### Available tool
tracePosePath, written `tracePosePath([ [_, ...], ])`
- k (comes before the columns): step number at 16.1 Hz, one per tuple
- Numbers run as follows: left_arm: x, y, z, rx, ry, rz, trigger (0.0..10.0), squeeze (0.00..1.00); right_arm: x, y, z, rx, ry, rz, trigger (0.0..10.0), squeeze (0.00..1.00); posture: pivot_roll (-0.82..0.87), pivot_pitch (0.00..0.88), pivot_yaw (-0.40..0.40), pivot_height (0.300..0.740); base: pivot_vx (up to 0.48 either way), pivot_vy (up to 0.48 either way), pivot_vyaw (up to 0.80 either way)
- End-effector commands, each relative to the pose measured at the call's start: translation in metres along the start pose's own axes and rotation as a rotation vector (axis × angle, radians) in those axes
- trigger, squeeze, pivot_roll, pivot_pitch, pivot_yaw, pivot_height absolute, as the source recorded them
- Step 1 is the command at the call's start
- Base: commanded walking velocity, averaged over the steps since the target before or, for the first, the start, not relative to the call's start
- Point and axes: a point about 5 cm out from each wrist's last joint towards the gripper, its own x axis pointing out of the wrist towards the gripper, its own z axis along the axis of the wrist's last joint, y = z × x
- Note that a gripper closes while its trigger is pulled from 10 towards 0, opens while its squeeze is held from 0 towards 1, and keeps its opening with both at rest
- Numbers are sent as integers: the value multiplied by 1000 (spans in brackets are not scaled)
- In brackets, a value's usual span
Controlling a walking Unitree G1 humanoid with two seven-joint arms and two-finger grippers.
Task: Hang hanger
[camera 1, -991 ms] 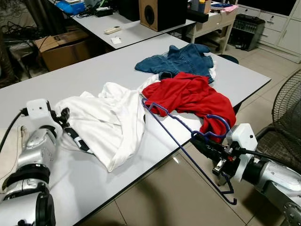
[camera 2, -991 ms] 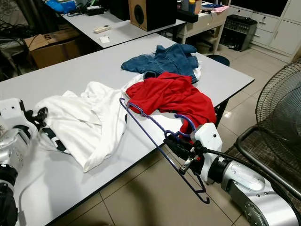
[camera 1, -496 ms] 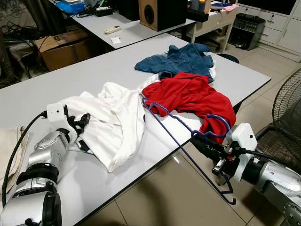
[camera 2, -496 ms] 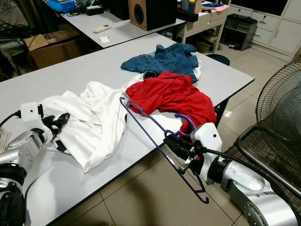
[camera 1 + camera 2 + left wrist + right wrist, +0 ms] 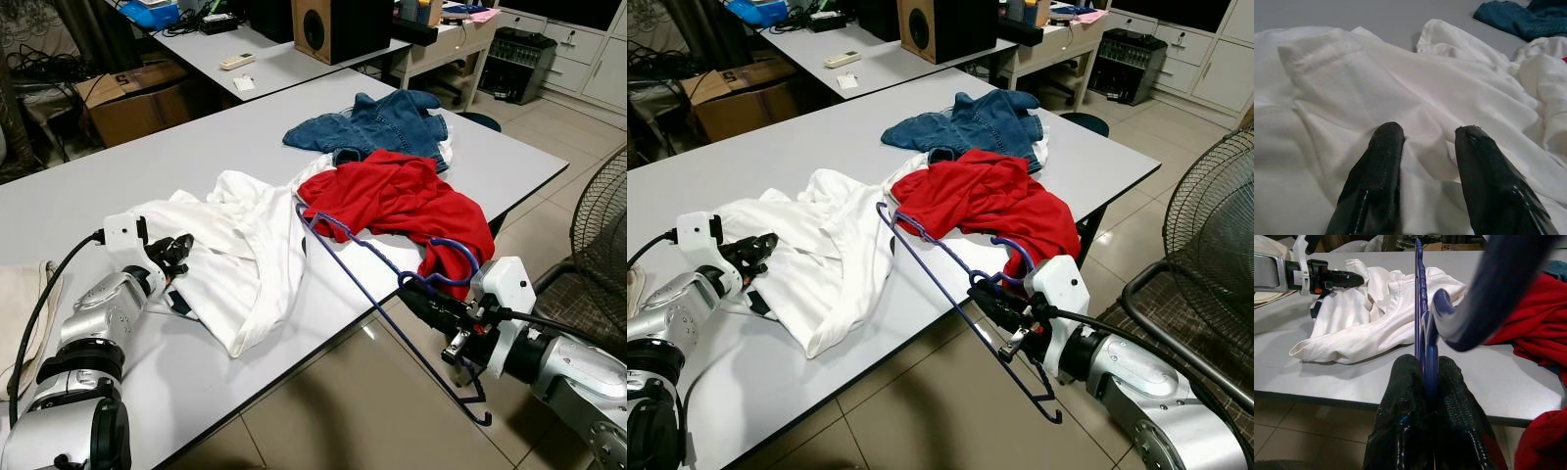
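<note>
Hanger [image 5: 377, 284], blue wire, slants off the worktop [image 5: 196, 147] edge at 5 o'clock, clamped near its hook by the right pincer [image 5: 1425, 382], probably to keep it ready. Left pincer [image 5: 1425, 147], fingers parted, hovers over the white shirt [image 5: 245, 255] at 9 o'clock.

Office-like workroom: grey tables [image 5: 235, 127], speaker [image 5: 328, 27], cardboard box [image 5: 122, 93], tiled floor [image 5: 333, 411].

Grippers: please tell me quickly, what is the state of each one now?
Left gripper: open, jaws apart over the white shirt, holding nothing.
Right gripper: closed on the blue hanger beside the table edge.
</note>
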Motion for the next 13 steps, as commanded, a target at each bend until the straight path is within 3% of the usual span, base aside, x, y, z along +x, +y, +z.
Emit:
tracePosePath([
  [1, 0, -2, 5, -8, -18, -18, 0, 0, 1, -1, 1, -8, -6, -3, 10000, 0, -33, 13, 101, 740, 0, 0, 0],
  [13, 1, -5, 10, -22, -57, -27, 0, 0, 1, -1, 2, -9, -11, -5, 10000, 0, -32, 12, 104, 740, 0, 0, 0],
])
